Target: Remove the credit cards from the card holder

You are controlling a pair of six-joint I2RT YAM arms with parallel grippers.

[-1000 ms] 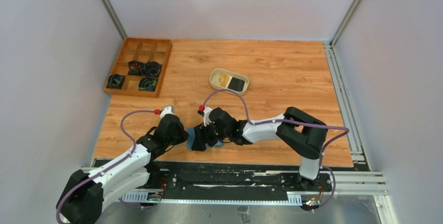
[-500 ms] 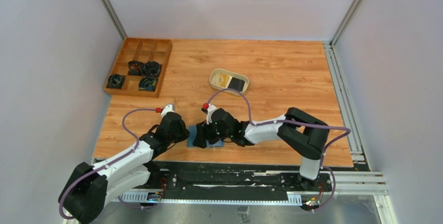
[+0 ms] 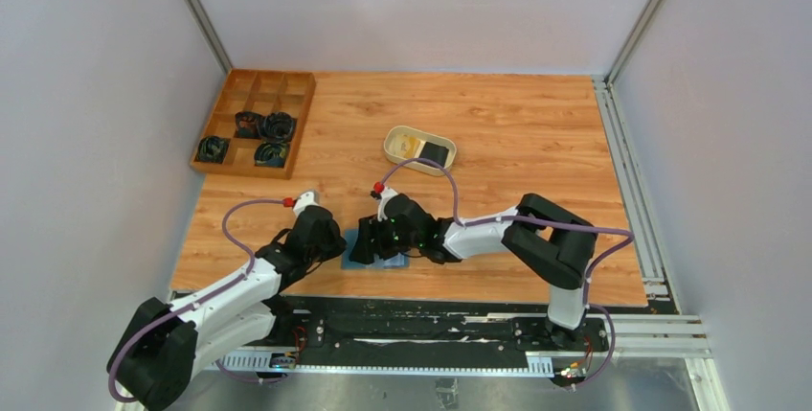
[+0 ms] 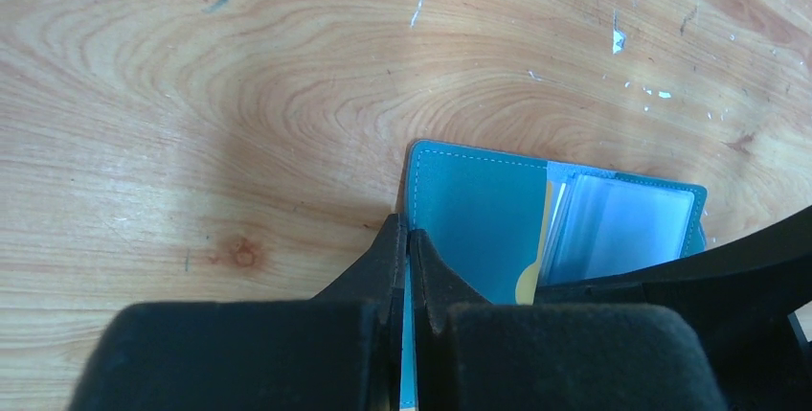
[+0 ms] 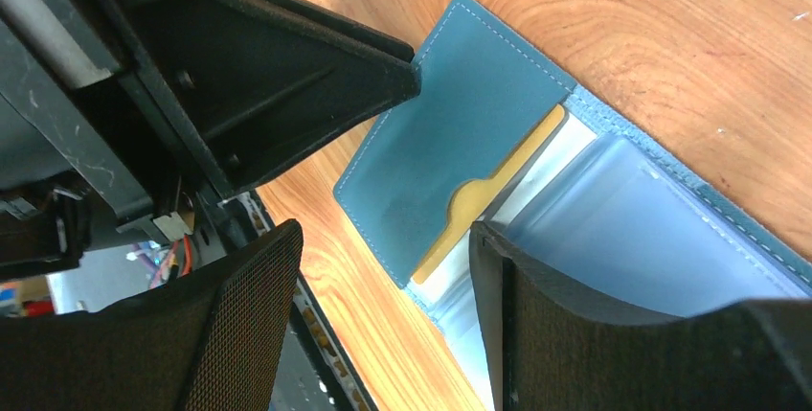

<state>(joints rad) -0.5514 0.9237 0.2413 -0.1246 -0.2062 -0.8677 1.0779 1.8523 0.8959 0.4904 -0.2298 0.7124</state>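
Lying open flat on the table [image 3: 517,133], low centre of the overhead view: wallet [image 4: 469,219]. Left gripper [image 4: 409,239] clenched on the edge of its teal flap. Right gripper [image 5: 383,239] spread wide over the wallet, grasping nothing. Gold card [image 5: 490,193] tucked in the pocket, partly showing. Black card [image 3: 438,153] in the dish [image 3: 389,148], upper centre.
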